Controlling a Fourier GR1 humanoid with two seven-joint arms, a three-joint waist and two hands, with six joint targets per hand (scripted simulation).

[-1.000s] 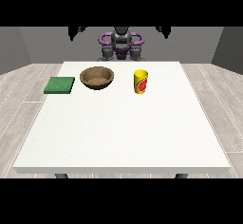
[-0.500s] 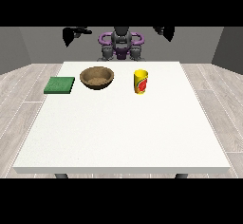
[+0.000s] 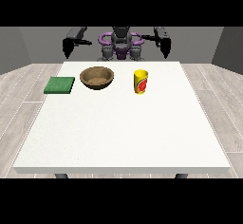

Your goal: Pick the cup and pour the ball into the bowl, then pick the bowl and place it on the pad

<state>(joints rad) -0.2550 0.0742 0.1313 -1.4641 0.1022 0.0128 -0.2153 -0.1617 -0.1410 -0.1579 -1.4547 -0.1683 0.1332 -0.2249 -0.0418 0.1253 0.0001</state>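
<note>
A yellow cup (image 3: 140, 82) with a red mark stands upright on the white table (image 3: 123, 133), right of centre near the far edge. Its inside is hidden, so no ball shows. A brown wooden bowl (image 3: 97, 77) sits to its left. A flat green pad (image 3: 60, 85) lies further left by the table's side. Both black hands hang in the air behind the far edge, holding nothing. The hand at the view's left (image 3: 68, 47) is behind the pad and bowl. The hand at the view's right (image 3: 165, 46) is behind and right of the cup. Their fingers point down, straight.
The robot's torso (image 3: 120, 45) stands behind the middle of the far edge. A wide stretch of bare white tabletop lies between the objects and the near edge. Grey plank floor surrounds the table.
Both arms have come forward and lower. The hands now hang further apart and closer to the table's far edge. Cup, bowl and pad have not moved.
</note>
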